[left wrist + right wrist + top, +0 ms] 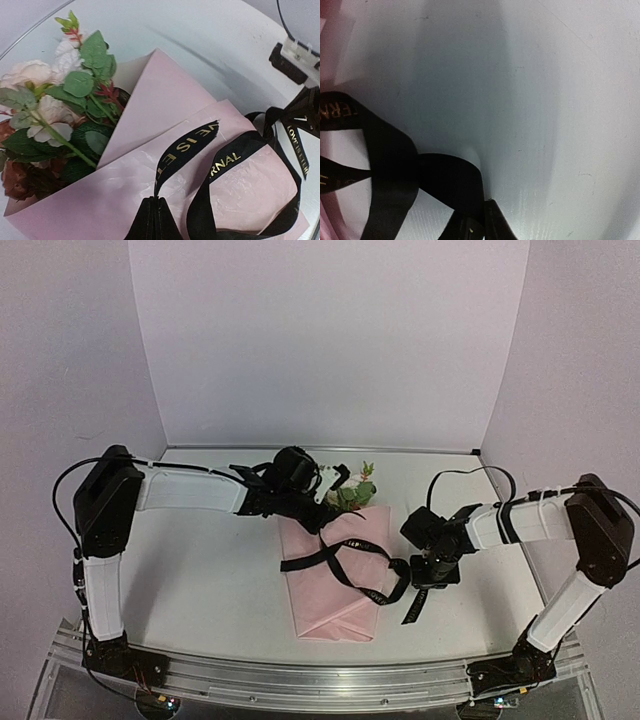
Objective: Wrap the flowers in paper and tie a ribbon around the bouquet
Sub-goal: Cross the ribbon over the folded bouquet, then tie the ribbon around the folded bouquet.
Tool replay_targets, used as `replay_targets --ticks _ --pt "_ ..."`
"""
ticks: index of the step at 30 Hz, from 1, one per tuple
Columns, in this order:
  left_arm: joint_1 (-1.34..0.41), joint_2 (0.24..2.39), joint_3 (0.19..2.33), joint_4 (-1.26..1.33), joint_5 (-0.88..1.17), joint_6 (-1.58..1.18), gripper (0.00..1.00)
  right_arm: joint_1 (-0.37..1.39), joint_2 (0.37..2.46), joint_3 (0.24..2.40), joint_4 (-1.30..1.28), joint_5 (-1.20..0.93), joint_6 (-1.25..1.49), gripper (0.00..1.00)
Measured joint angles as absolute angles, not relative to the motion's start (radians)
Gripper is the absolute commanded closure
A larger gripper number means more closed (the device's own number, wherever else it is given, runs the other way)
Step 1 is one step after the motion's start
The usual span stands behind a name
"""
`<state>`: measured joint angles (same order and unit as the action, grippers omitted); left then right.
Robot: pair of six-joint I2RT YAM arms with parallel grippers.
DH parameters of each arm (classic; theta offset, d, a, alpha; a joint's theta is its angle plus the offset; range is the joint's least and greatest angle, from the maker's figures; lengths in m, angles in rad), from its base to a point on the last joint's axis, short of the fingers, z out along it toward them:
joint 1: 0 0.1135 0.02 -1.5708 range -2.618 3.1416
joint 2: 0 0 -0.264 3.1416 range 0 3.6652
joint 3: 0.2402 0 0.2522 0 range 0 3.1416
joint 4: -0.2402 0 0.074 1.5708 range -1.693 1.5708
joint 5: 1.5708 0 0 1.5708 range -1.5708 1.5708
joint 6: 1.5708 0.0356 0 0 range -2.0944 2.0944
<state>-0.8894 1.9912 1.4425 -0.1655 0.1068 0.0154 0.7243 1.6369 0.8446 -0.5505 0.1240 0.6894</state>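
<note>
The bouquet [320,605] lies flat in the middle of the counter [200,560], between the two arms, its closed folded end toward the near edge and its open end toward the far wall. At the open end the flowers [55,100], cream, pink and rust-brown with green leaves, spill out of the paper [165,100], which is folded over the stems in overlapping flaps. The ribbon [187,145], black with pale lettering, lies loosely across the middle of the paper in crossed bands, and a loop trails off the paper's right edge onto the counter. The left pincer [156,202] hangs over the far left part of the paper, just beside the flowers. Its jaws are clenched on one end of the ribbon, which rises from the tips as a short strip standing above the paper. The right pincer [487,207] sits low over bare counter just right of the bouquet. Its jaws are pressed together on the ribbon, with a curl of it running in between the tips. In the top view a short tail of ribbon hangs from this pincer toward the near edge. A metal rail [300,675] runs along the near edge of the counter, where both arm bases sit.
</note>
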Motion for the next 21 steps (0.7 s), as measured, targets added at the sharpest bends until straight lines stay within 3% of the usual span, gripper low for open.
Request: replay_targets --ticks 14,21 --pt "-0.78 1.77 1.167 0.012 0.079 -0.229 1.0 0.724 1.42 1.021 -0.758 0.092 0.646 1.0" --pt "-0.753 1.748 1.162 0.062 0.102 -0.3 1.0 0.716 1.482 1.231 -0.854 0.096 0.591 1.0"
